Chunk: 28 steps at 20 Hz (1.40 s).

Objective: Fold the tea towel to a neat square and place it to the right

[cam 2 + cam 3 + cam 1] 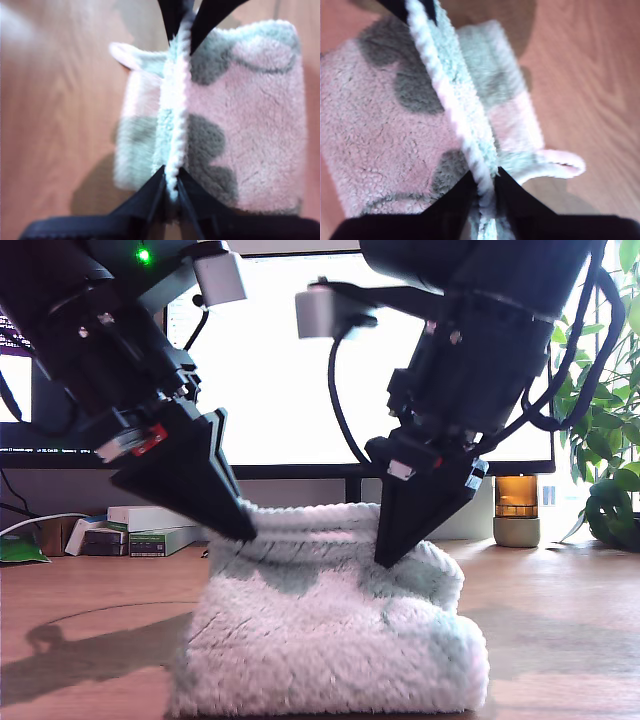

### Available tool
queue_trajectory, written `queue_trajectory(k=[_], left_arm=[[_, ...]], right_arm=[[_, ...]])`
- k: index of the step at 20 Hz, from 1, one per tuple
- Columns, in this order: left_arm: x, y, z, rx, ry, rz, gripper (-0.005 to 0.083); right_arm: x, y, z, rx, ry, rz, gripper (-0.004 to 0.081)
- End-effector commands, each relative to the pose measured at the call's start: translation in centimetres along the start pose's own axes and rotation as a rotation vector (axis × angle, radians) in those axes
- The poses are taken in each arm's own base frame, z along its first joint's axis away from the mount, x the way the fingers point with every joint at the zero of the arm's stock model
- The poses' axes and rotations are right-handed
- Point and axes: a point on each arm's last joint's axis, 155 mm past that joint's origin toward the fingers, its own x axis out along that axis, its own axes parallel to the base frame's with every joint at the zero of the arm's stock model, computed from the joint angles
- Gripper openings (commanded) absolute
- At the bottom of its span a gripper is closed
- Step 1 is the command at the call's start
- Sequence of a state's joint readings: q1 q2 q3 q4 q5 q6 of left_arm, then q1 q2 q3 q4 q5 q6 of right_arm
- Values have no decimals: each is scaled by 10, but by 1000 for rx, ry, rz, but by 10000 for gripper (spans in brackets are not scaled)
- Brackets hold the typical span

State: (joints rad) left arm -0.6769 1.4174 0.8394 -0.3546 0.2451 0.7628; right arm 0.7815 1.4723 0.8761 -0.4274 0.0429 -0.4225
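Exterior view: the towel sits at 6 o'clock on the wooden tabletop. It is a fluffy off-white mound with faint mint patches, its front face hanging down to the wood like a soft wall. Its ribbed top edge is lifted into a ridge. Two black wedge-shaped tools come down on that ridge, one at 9 o'clock and one just past centre toward 3 o'clock. I cannot tell from here which is which. A bright monitor stands behind at 12 o'clock.

First wrist view: my first tool is clenched on the towel's pale, cord-like ribbed edge, jaws tight against it on both sides. The plush shows pink with rounded grey-green patches. A small pink loop sticks out from the far end, near the other tool. Smooth wood-grain tabletop lies beside the cloth.

Second wrist view: my second tool grips the same twisted ribbed edge of the towel, jaws pressed onto it. The loop curls out just beside this tool, over the tabletop.
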Motion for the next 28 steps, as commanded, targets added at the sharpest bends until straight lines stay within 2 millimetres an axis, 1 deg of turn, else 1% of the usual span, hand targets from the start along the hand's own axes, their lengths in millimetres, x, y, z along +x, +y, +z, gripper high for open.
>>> queue_trajectory(k=[1, 3, 6, 9, 12, 13, 14, 15, 16, 17, 18, 19, 21, 22, 25, 28], left_arm=[[9, 1, -26, -37, 57, -6, -24], [13, 4, -31, -50, 67, -5, -24], [24, -1, -41, -65, 93, -34, -24], [31, 4, -42, -62, 91, -19, -24], [31, 12, -41, -62, 81, 8, -23], [31, 14, -41, -63, 78, 13, -12], [31, 14, -41, -64, 78, 15, 31], [31, 14, -40, -64, 77, 15, 99], [31, 14, -40, -64, 74, 13, 183], [31, 14, -40, -64, 73, 12, 252], [31, 14, -40, -64, 72, 13, 301], [31, 15, -39, -64, 71, 14, 330], [31, 17, -37, -61, 64, 26, 347], [30, 20, -37, -65, 63, 33, 347], [29, 25, -40, -74, 63, 47, 346], [26, 31, -41, -84, 67, 67, 346]], right_arm=[[5, -8, -12, 13, 35, -16, -13], [6, -11, -10, 14, 23, -24, -13], [11, -9, -10, 12, 27, -14, -13], [21, -8, -12, 5, 40, -9, -13], [34, -8, -13, 7, 44, -9, -2], [37, -8, -15, 7, 55, -11, 31], [40, -8, -18, 6, 65, -11, 91], [41, -8, -19, 6, 70, -10, 166], [41, -8, -19, 6, 69, -13, 224], [41, -9, -18, 6, 67, -18, 251], [41, -12, -19, 6, 71, -34, 267], [41, -14, -19, 5, 75, -45, 300], [41, -17, -18, 6, 70, -60, 372], [40, -18, -18, 6, 70, -62, 386], [36, -19, -13, 3, 54, -69, 388], [21, -23, 2, -1, 22, -79, 389]])
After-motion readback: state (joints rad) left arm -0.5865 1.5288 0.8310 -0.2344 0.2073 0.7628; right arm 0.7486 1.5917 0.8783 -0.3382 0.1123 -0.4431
